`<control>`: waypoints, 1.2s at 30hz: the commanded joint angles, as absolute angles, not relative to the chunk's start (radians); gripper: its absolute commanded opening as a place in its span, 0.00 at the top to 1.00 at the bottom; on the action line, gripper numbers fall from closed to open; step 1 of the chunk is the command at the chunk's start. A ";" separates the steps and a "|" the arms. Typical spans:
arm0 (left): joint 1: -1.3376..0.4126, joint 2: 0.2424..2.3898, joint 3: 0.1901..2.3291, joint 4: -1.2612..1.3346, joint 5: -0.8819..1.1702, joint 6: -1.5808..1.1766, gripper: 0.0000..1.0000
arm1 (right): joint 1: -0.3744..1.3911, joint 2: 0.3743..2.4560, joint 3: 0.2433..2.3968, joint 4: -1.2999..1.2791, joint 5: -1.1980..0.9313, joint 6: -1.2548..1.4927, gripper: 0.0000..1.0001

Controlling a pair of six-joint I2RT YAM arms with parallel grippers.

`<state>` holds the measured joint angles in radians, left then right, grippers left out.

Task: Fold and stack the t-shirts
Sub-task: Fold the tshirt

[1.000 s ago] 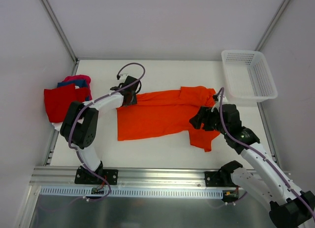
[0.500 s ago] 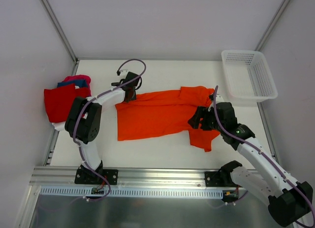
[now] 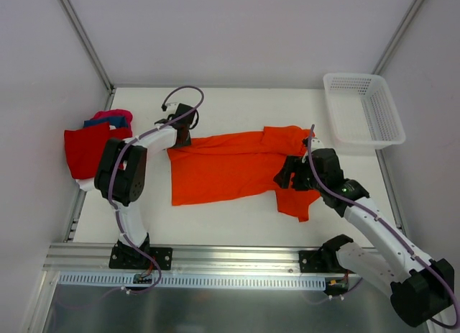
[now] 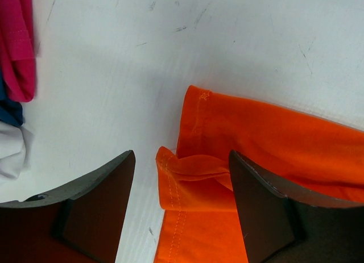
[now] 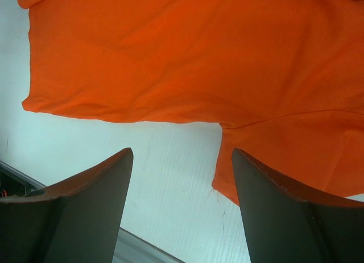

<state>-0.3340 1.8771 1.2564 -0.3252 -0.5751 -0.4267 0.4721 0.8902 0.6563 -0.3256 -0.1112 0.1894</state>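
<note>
The orange t-shirt [image 3: 230, 167] lies spread across the middle of the table, partly folded. My left gripper [image 3: 180, 135] is open and empty over its far-left corner; in the left wrist view [image 4: 181, 178] the rumpled hem corner [image 4: 193, 178] lies between the jaws. My right gripper [image 3: 286, 176] is open and empty above the shirt's right side; in the right wrist view [image 5: 181, 178] the body [image 5: 187, 53] and a sleeve [image 5: 296, 155] show below it. A stack of red [image 3: 88, 147], blue and magenta-pink shirts [image 3: 115, 117] sits at the left edge.
A white mesh basket [image 3: 361, 108] stands at the far right corner. Pink [image 4: 17, 41], blue and white cloth show at the left edge of the left wrist view. The metal rail [image 3: 215, 255] runs along the table's near edge.
My left gripper has moved a little to the left, along the shirt's far-left corner. My right gripper has lowered slightly over the shirt. The shirt's left corner has shifted slightly.
</note>
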 commanded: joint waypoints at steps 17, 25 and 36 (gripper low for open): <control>-0.331 1.872 1.256 -0.360 -0.540 -0.446 1.00 | 0.476 0.894 0.655 -0.281 -0.115 0.181 0.26; -0.344 1.758 1.123 -0.385 -0.497 -0.497 1.00 | 0.477 0.925 0.652 -0.253 -0.136 0.193 0.26; -0.449 1.643 0.999 -0.400 -0.495 -0.558 1.00 | 0.477 0.957 0.650 -0.235 -0.152 0.204 0.26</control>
<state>-0.4114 1.6928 1.0195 -0.3714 -0.4980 -0.5182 0.4721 0.9508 0.6559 -0.2722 -0.1349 0.1951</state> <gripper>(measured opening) 0.011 0.740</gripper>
